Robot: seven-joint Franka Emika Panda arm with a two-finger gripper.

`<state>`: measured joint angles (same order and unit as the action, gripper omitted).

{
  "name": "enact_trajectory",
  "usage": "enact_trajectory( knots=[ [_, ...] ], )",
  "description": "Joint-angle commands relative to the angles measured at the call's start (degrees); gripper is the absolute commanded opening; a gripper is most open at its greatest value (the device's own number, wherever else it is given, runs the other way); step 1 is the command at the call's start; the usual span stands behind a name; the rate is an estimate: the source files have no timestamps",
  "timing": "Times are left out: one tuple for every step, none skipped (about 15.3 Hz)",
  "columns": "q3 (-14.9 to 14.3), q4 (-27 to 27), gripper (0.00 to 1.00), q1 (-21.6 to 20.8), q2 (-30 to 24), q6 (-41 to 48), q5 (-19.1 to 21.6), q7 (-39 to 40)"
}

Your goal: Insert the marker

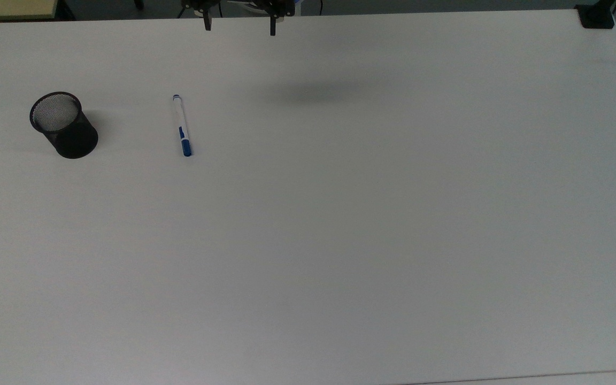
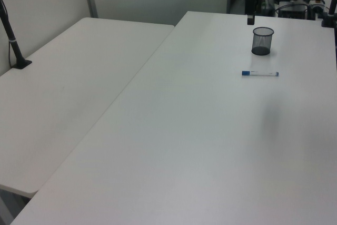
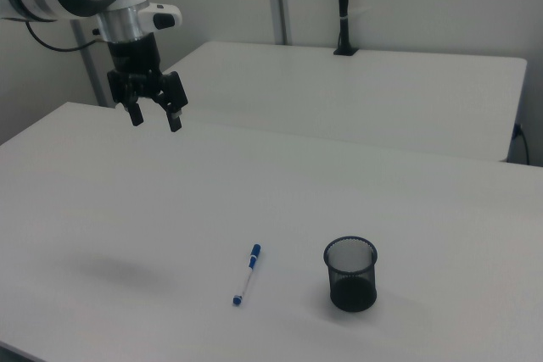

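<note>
So the marker (image 1: 182,125) is just lying flat on the white table (image 1: 340,240), nothing touching it. In the top view it runs roughly up and down, with the blue cap end toward the bottom of the picture and the little blue plug at the top. The black mesh cup (image 1: 64,125) stands upright off to the top view's left of it, near but clearly apart, and from what I can see through the mouth it has nothing in it.

In the right view the marker (image 3: 247,275) sits to the right view's left of the cup (image 3: 350,274), cap end pointing away from the camera. In the left view the marker (image 2: 260,73) lies crosswise, closer to the camera than the cup (image 2: 263,40).

The gripper (image 3: 154,117) hangs high in the air, well away from both the marker and the cup, fingers spread wide with nothing between them. In the top view its two dark fingertips (image 1: 208,24) poke in at the top edge, and a soft shadow (image 1: 313,93) falls on the table below.

There's a second white table (image 2: 68,77) next to this one, with a black post (image 3: 343,6) clamped at its far edge.
</note>
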<state>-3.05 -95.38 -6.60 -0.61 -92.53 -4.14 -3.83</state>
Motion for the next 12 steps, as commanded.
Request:
enact_trajectory(
  knots=[
    [-1.35,-0.95,1.0,-1.22,-0.79,-0.19,1.42,-0.83],
    [-1.35,-1.04,1.0,-1.3,-0.79,-0.28,1.33,-0.83],
    [-1.35,-1.04,1.0,-1.31,-0.79,-0.37,1.42,-0.83],
    [-1.35,-1.04,1.0,-1.31,-0.71,-0.45,1.33,-0.83],
    [-1.35,-1.04,1.0,-1.22,-0.62,-0.54,1.42,-0.83],
    [-1.35,-1.04,1.0,-1.22,-0.62,-0.54,1.42,-0.83],
    [-1.35,-1.04,1.0,-1.22,-0.7,-0.54,1.33,-0.74],
    [-1.35,-1.04,1.0,-1.22,-0.62,-0.54,1.42,-0.74],
    [-1.35,-1.04,1.0,-1.3,-0.53,-0.54,1.33,-0.74],
    [-1.35,-1.04,1.0,-1.48,-0.53,-0.54,1.42,-0.74],
    [-1.35,-1.12,1.0,-1.39,-0.53,-0.54,1.33,-0.74],
    [-1.35,-1.04,1.0,-1.31,-0.27,-0.72,1.42,-0.74]
  ],
)
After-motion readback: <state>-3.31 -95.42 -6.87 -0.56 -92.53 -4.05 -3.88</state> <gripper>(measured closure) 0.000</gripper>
